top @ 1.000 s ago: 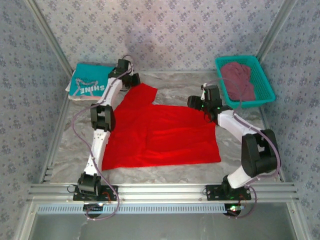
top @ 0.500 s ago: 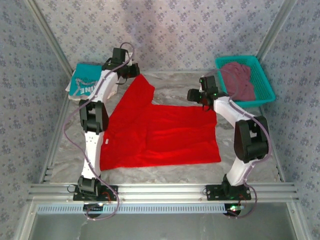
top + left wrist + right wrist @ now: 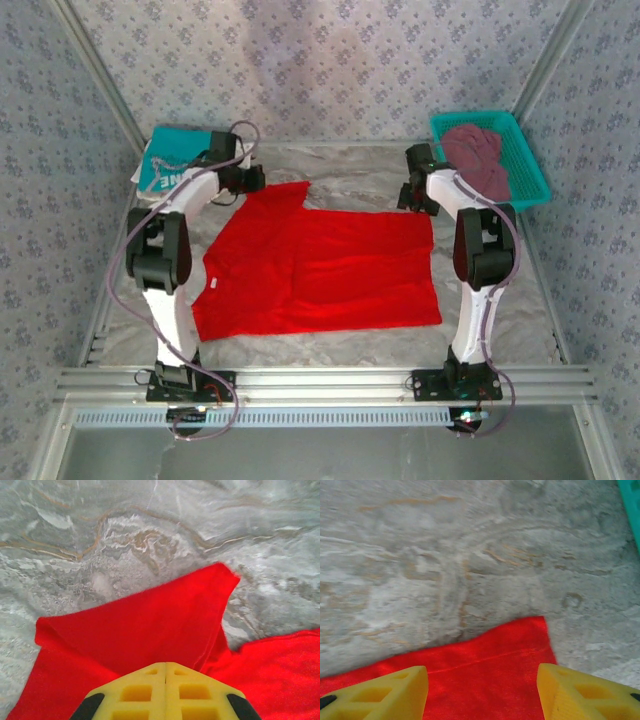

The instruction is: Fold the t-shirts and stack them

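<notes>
Step in hand: spreading the red shirt (image 3: 330, 265) flat at the centre of the worktop (image 3: 350, 160) before folding. Your left fingers (image 3: 150, 690) are together, pinching its sleeve at 11 o'clock. Your right fingers (image 3: 385, 690) stand apart over the 1 o'clock corner, holding nothing. Next, close them on that corner.

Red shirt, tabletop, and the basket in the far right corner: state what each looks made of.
Red shirt: soft matte cloth, perhaps cotton; it creases and drapes, with a stitched hem. Tabletop: marble-patterned, grey with tan veins; real stone or printed laminate, cannot tell. Basket: teal plastic, likely, with a moulded lattice wall.
</notes>
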